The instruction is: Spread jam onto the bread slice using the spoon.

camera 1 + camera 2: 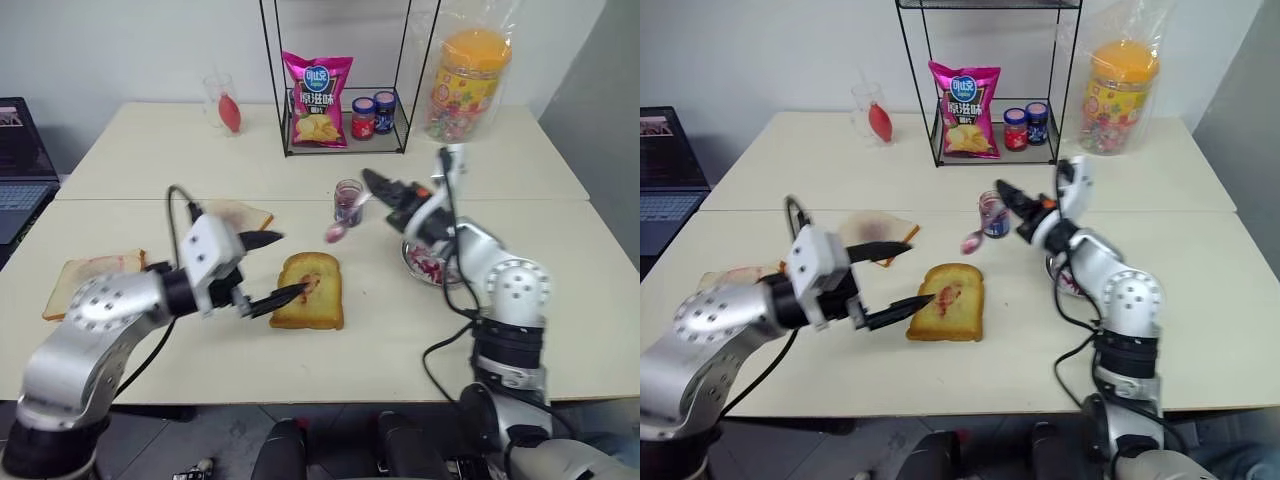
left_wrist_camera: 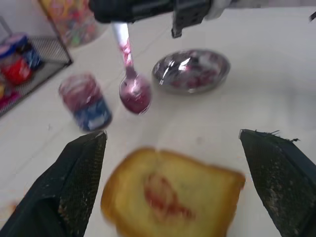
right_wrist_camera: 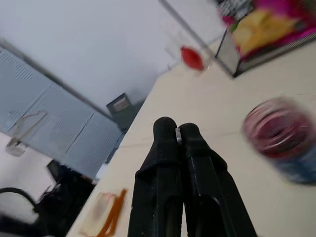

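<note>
Where fingers pinch, spoon (image 2: 129, 74) handle hidden.

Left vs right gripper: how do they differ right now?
The left gripper is open and holds nothing; the right gripper is shut on the spoon. The left gripper has one finger over the bread slice; the right gripper hangs beside the jam jar, its spoon bowl loaded with jam. Both have two black fingers.
</note>
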You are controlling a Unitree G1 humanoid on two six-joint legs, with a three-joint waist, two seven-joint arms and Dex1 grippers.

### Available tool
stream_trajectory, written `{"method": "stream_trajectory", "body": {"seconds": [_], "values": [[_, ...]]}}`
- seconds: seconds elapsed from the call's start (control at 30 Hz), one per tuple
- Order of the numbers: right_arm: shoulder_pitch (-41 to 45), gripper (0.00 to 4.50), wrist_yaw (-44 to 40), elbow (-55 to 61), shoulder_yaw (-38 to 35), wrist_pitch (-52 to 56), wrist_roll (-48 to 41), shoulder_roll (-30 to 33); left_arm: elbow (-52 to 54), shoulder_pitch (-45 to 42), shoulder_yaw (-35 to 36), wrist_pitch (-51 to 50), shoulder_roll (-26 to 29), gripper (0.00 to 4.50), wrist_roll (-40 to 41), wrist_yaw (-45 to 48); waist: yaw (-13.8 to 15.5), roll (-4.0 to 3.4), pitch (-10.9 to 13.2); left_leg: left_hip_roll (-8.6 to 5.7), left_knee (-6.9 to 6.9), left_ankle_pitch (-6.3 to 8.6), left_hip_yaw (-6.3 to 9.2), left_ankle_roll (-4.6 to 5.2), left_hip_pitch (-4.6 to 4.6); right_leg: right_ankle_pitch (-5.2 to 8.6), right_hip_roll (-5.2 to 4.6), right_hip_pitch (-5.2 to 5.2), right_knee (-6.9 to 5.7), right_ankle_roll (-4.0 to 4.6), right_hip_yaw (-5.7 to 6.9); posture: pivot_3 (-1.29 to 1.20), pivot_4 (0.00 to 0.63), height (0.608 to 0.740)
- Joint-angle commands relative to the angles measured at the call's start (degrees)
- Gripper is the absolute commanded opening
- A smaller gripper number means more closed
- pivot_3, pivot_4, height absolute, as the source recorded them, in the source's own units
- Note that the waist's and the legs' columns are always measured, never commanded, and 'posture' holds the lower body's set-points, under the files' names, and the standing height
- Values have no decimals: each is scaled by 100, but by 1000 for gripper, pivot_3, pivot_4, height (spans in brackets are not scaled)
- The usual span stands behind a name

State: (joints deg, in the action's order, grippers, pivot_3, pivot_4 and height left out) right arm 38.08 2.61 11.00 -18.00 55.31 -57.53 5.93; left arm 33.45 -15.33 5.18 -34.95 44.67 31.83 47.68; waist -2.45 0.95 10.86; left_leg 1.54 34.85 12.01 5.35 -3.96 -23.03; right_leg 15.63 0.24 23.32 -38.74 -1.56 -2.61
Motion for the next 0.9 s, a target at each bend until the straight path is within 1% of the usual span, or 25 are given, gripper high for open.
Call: {"method": "stream_trajectory", "body": {"seconds": [0.03,0.17,0.33,0.4,0.5,0.63,0.87,0.9], "values": [[-269,15,186,368,-456,-190,-107,318,43,-487,-684,-304,-106,4500,-154,-138,-13,0,0,1,-1,0,-1,1,0,0,0,0,2,0,-1,0,150,740],[-702,15,282,468,-872,-316,-183,596,-320,-958,-1305,-88,-470,4500,-450,-78,-83,-1,1,10,-6,2,-2,3,1,6,10,6,-7,10,-2,0,150,740],[-1099,15,140,155,-1113,-557,106,954,-981,-1520,-2050,373,-1015,4500,-1043,-9,-79,-4,3,16,-3,1,-6,3,6,7,18,12,-21,12,-10,0,150,740],[-1086,15,202,43,-1210,-626,-13,919,-1117,-1588,-2152,470,-1090,4500,-1174,33,-75,-3,2,14,2,1,-11,3,4,5,18,10,-20,8,-15,0,150,740],[-1087,15,225,-168,-1306,-855,65,937,-1367,-1744,-2325,516,-1299,4500,-1376,-9,-101,-4,3,13,3,1,-36,3,12,1,18,10,-20,3,-42,0,150,740],[-1090,15,-70,-808,-1307,-1184,347,1080,-1613,-2028,-2612,499,-1656,4500,-1563,45,-81,-3,3,12,3,1,-44,3,11,0,18,12,-17,0,-50,0,150,740],[-1081,15,-430,-1467,-1249,-1627,702,1119,-1900,-2281,-2692,553,-2075,4500,-1821,-10,-85,-3,3,10,3,2,-75,4,15,-4,19,18,-16,-8,-85,0,150,740],[-1113,238,-484,-1509,-1203,-1640,769,1146,-1910,-2288,-2703,575,-2098,4500,-1857,-3,-87,-3,3,10,3,2,-76,4,15,-5,19,18,-16,-9,-87,0,150,740]]}}
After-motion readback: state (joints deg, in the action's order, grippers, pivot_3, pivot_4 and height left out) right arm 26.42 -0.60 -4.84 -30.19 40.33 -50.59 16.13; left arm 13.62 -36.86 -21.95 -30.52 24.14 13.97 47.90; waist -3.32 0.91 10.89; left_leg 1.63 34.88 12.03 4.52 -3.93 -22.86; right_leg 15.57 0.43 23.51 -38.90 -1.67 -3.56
